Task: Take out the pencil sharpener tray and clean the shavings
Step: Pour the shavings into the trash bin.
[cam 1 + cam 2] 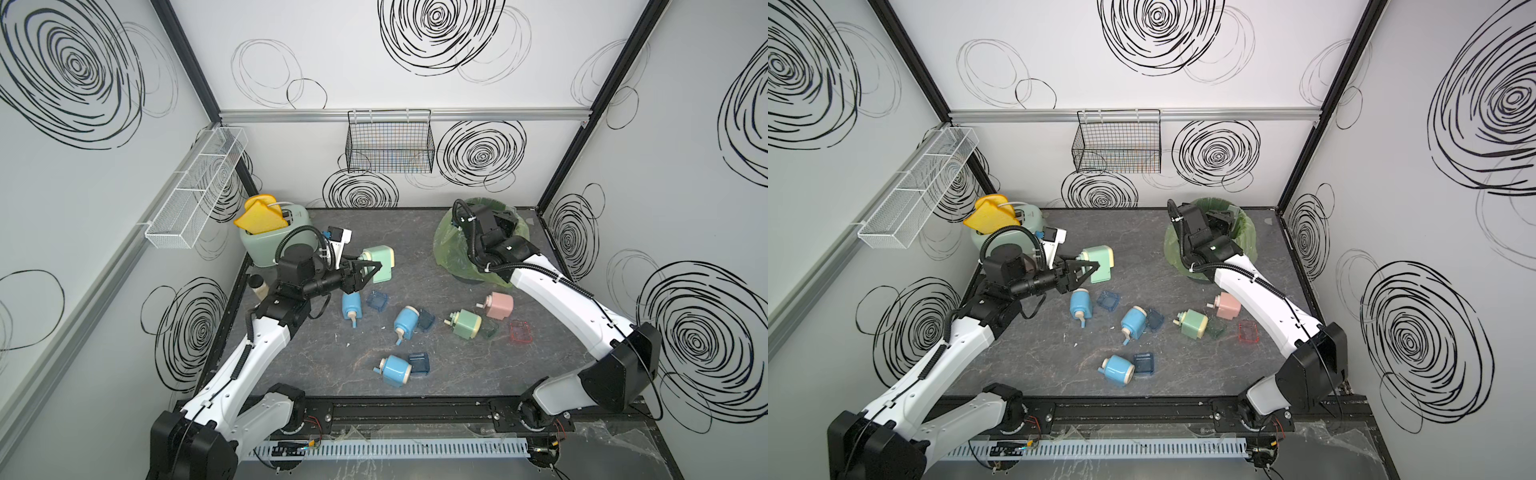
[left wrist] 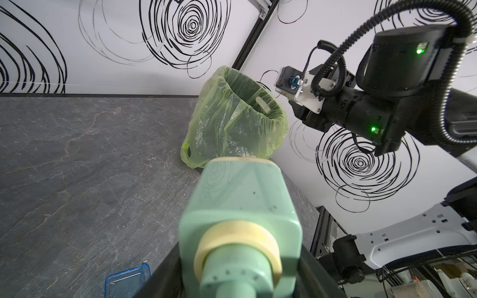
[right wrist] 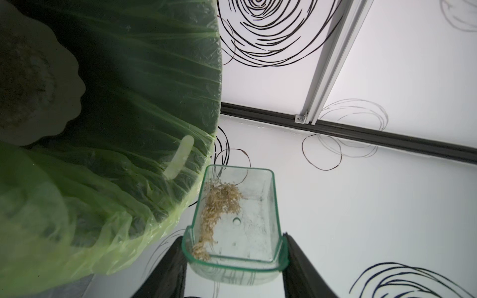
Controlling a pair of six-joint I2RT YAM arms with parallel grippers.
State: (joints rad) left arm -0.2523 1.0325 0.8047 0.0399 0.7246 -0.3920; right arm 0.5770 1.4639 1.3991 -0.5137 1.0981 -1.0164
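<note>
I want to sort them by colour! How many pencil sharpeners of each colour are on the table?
Blue sharpeners: 3
Green sharpeners: 2
Pink sharpener: 1
Total: 6

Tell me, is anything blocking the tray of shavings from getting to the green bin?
No, nothing visible is. The right gripper holds the tray right beside the bin and its open rim, with the shavings inside the tray.

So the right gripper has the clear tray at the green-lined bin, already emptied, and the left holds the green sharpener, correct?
Not emptied: the right wrist view shows a clump of shavings in the tray held by the right gripper. The rest stands: tray at the bin, left gripper holding the green sharpener.
</note>
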